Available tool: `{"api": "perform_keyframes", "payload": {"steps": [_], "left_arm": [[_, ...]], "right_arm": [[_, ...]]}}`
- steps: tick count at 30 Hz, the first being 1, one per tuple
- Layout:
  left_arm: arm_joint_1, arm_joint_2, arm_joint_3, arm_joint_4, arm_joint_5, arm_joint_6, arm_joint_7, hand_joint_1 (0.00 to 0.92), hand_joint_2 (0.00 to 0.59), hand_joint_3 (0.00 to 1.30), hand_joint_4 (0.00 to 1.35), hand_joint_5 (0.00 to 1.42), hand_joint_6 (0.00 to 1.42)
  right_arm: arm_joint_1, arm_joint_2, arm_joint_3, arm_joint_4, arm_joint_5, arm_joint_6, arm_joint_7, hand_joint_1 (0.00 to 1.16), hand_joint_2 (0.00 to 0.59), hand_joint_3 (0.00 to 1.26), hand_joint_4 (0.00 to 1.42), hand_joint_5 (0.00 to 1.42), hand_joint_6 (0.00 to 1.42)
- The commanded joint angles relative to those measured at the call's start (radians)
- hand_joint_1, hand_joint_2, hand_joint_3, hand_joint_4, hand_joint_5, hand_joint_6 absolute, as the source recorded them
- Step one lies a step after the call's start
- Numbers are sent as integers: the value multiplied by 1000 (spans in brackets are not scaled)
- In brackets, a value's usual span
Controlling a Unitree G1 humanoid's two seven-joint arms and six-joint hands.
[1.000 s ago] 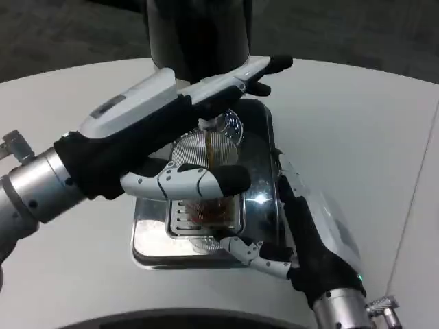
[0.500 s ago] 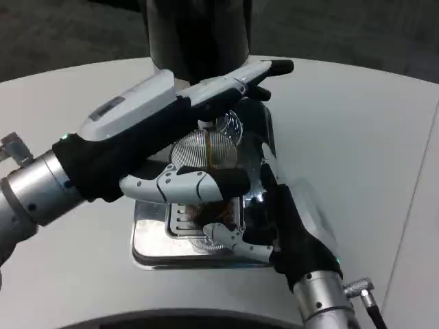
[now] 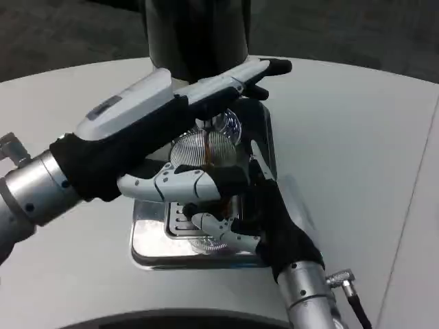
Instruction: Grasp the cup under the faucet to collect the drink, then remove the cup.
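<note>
The right hand (image 3: 257,212) reaches in from the near edge of the white table (image 3: 357,137), its fingers nearly straight beside the clear ribbed plastic cup (image 3: 206,171). Whether they already bear on the cup is hard to tell, since the left hand hides the contact. The left hand (image 3: 175,120) lies stretched over the cup's mouth, fingers pointing past the black cylindrical drink dispenser (image 3: 199,34) at the far edge, thumb hooked across the cup's front.

The cup stands on the slotted grate of the shiny steel drip tray (image 3: 147,240), under the spout, with a thread of brown drink running in.

It is probably light, thin-walled and easily squashed, and slippery if wet. A gentle wrap around the ribbed middle, kept upright, looks safest.
</note>
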Motion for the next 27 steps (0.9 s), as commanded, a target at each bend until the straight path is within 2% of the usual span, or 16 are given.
{"api": "perform_keyframes", "payload": {"steps": [1, 17, 27], "left_arm": [[29, 22, 1, -9, 1, -6, -11, 0, 163, 56, 0, 160, 120], [37, 34, 12, -10, -6, -6, -12, 0, 169, 63, 0, 167, 125], [39, 39, 16, -4, -5, -5, -12, 0, 170, 66, 0, 167, 133]], "right_arm": [[-22, 22, 8, 32, 10, -10, -15, 741, 174, 0, 0, 0, 34], [-101, 50, 3, 157, 32, -39, -46, 751, 167, 0, 0, 0, 34], [-140, 52, -5, 228, 68, -79, -57, 759, 167, 0, 0, 0, 41]]}}
